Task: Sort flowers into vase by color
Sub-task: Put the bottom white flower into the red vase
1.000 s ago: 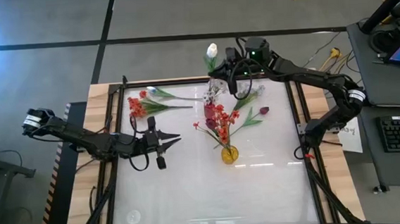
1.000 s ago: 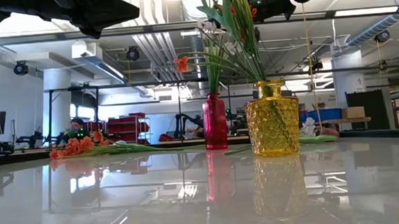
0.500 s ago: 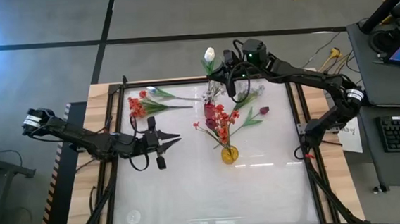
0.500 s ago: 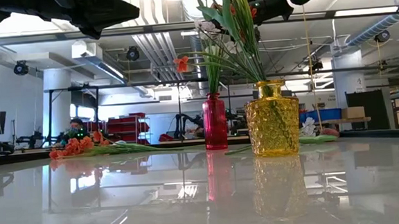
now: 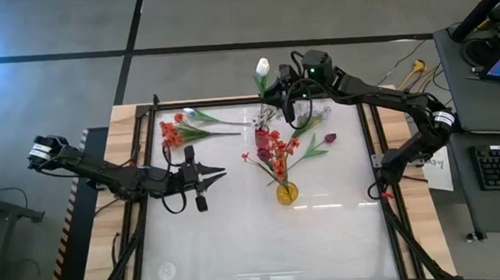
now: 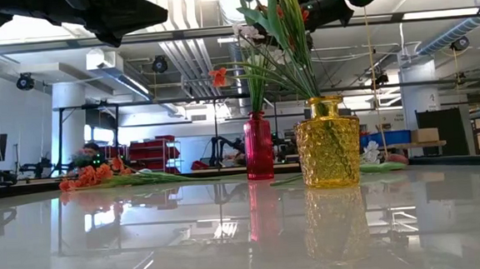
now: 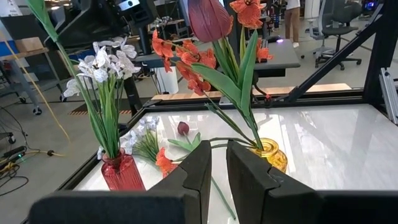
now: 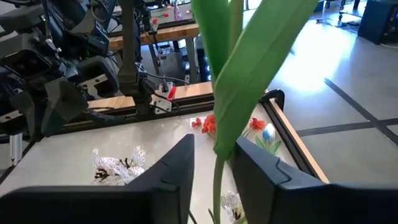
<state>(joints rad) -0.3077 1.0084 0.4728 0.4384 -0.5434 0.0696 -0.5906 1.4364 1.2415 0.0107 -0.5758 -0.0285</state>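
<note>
A white tulip (image 5: 262, 67) stands upright, and its green stem (image 8: 217, 186) passes between the fingers of my right gripper (image 8: 214, 142), which is open above the red vase (image 5: 262, 144). In the left wrist view the stem runs down into that vase (image 7: 121, 174), beside white blossom sprays (image 7: 99, 62). The yellow vase (image 5: 286, 193) holds red-orange blossoms and a dark red tulip (image 7: 208, 18). My left gripper (image 5: 222, 170) hangs shut and without a load over the table's left middle, pointing at the vases. My right gripper's fingers (image 8: 177, 168) stand on either side of the white tulip's stem, coming level from the table's far right. A gap shows between this finger and the stem. Whether the other finger touches the leaf (image 8: 227, 146) I cannot tell.
On the table lie red-orange flowers (image 5: 172, 132) and a white tulip (image 5: 191, 115) at the far left, and a dark red tulip (image 5: 328, 139) and a white spray (image 5: 312, 118) right of the vases. A black frame rail (image 5: 379, 149) runs along the edges.
</note>
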